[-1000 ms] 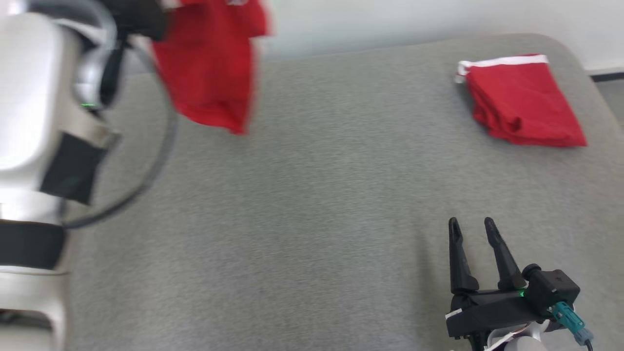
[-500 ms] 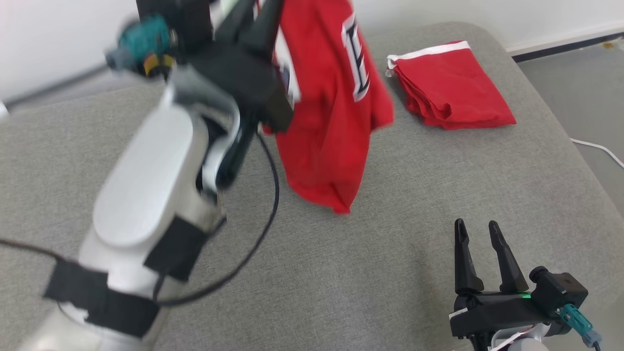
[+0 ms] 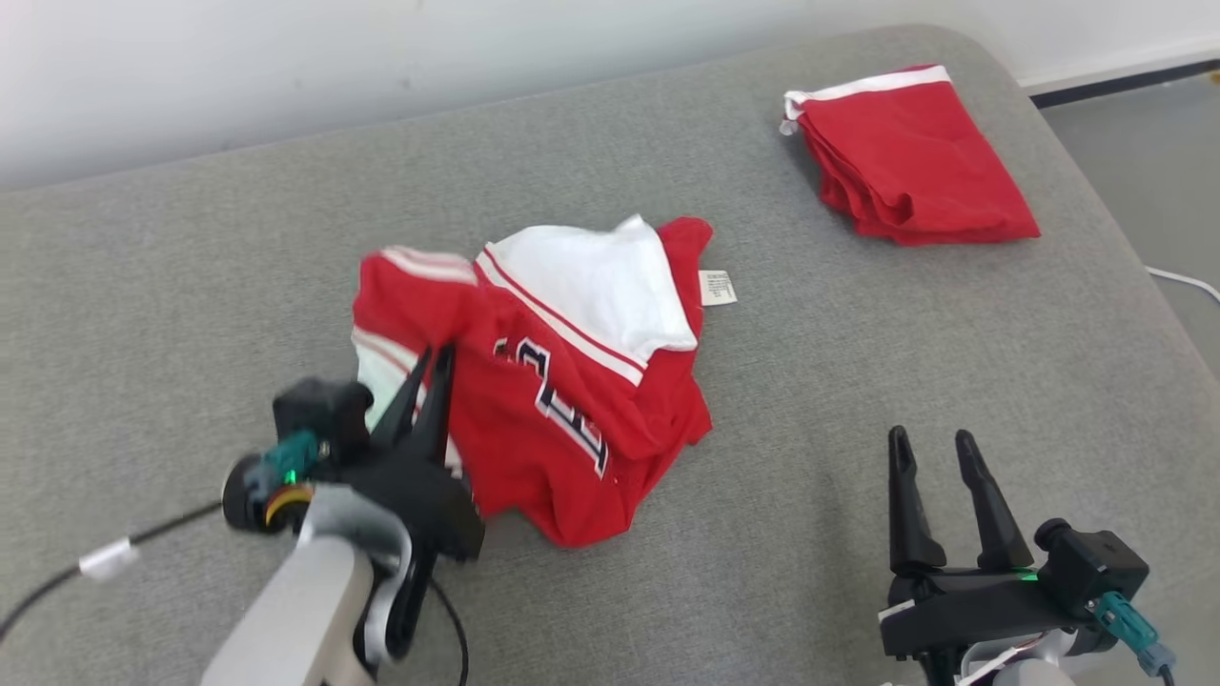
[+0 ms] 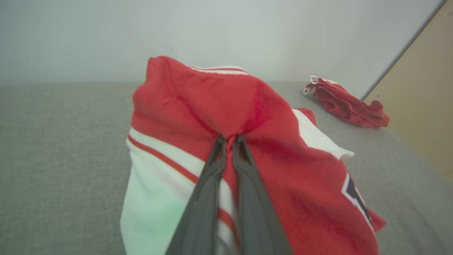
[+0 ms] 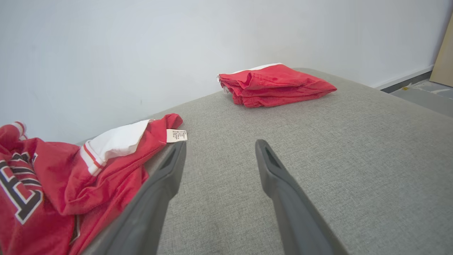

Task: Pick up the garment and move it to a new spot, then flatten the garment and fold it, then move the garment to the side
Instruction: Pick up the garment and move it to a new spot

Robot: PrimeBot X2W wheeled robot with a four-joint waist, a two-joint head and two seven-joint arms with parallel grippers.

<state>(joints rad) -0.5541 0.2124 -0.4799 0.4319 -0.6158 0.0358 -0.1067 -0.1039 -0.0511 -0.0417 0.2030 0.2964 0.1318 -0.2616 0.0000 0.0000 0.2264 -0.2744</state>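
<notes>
Far left: black cable [image 3: 57, 581] trailing loose over the grey cushion [image 3: 191, 238] beside the left arm.

Just right of it: left gripper [image 3: 434, 354], fingers pressed together on a pinch of red cloth at the near-left edge of the garment [image 3: 572, 400]. From the left wrist view, tips sunk in a pucker of fabric.

Centre: garment in a crumpled heap in the middle of the cushion, white panel turned up, lettering creased, care label [image 3: 716, 287] flopped onto the grey at upper right. Judged as set down at its new spot, not yet flattened. Could drag the whole heap leftward if drawn away before letting go. Could snag a hem on opening, with cloth bunched so tightly round the tips. Likely to trap one layer under another if spread from a single pinch. Might also sweep the cloth onto the cable if pulled too far left.

Right of centre: right gripper [image 3: 929, 436], fingers wide apart, holding nothing, poised above bare cushion to the right of the heap. Risks grabbing several layers at once if sent into the pile blind.

Far right: folded red garment [image 3: 915, 162], well apart near the cushion's back corner. Could be knocked or muddled with the first if the chosen side lands there.
</notes>
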